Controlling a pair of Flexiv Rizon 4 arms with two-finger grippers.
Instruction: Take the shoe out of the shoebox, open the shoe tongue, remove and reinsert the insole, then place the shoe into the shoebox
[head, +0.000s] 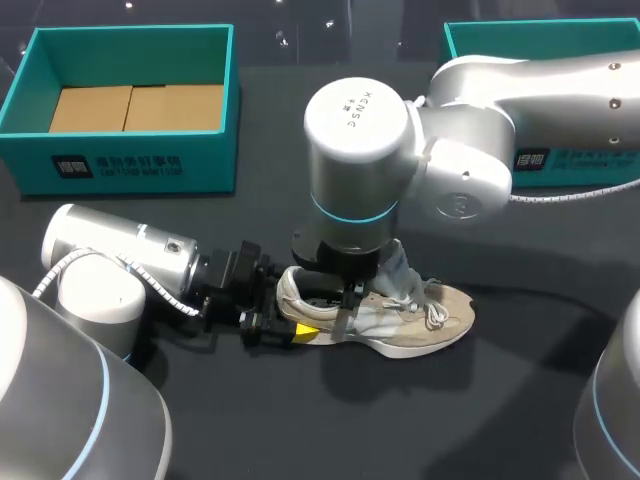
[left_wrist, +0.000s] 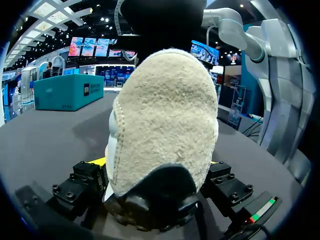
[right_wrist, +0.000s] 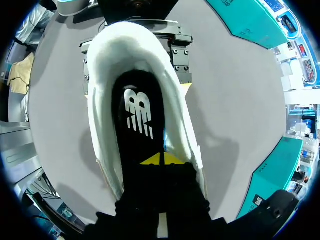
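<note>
Left fingers (head: 305, 334) clamp the beige sneaker's (head: 440, 315) heel; right fingers (right_wrist: 172, 160), closed, touch its black insole (right_wrist: 137, 90) beside a white logo (right_wrist: 138, 114). A white-lettered teal shoebox (head: 120, 162) sits at ten o'clock.

Mid-table shoe (head: 410, 318), left hand (head: 287, 314) at its heel, right hand (head: 345, 298) above its opening, shoebox (head: 130, 162) behind left.
</note>
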